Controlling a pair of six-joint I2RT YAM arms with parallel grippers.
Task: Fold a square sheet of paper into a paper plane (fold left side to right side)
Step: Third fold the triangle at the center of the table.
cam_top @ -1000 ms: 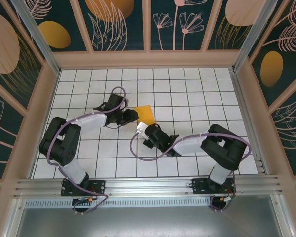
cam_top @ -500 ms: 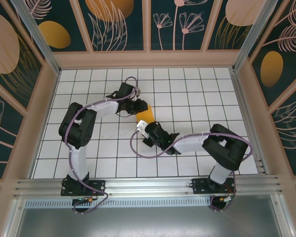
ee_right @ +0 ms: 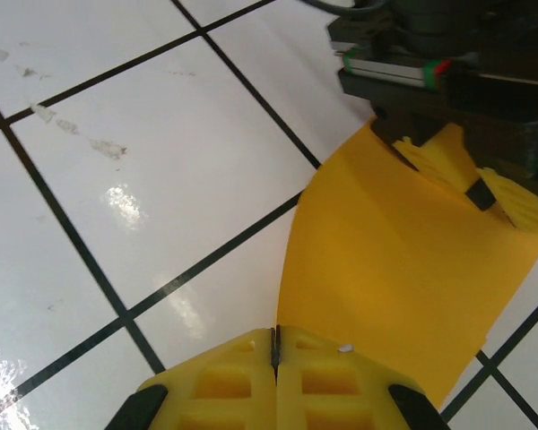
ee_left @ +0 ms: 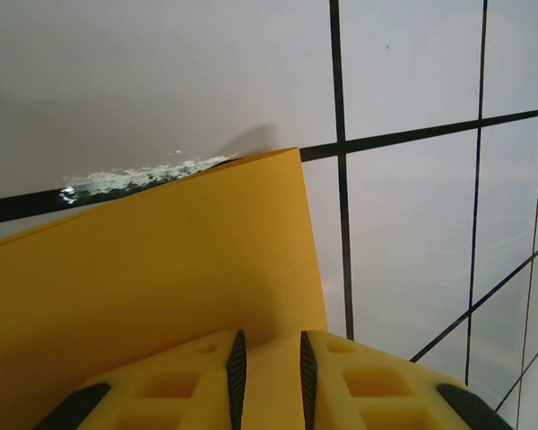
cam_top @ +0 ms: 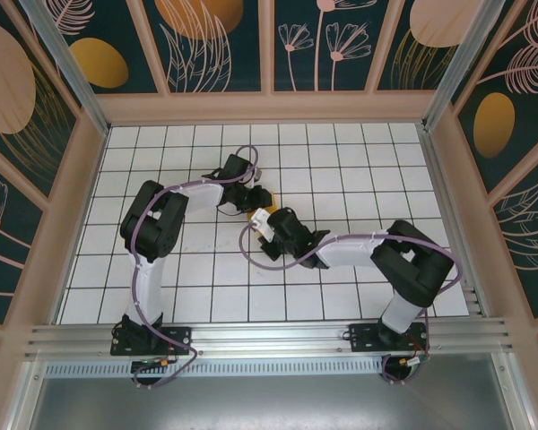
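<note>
Surface: white tiled tabletop (cam_top: 359, 170), black grid lines. Thin bright orange paper sheet (cam_top: 269, 199) rests just off centre, toward 12 o'clock.

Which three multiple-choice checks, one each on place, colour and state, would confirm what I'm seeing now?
1. Where is the square sheet of paper?
A. At the table's far edge
B. Between the left tool and the right tool
C. At the table's near edge

2. What colour is the sheet?
A. Orange
B. White
C. Blue

3. How do the right tool's fingers stand?
A. Wide apart
B. Half open
C. Shut together

Answers: 1 B, each wrist view shows the sheet right at its tool's fingertips; 2 A, it is plain orange against the white tiles; 3 C, no gap shows between them.
</note>
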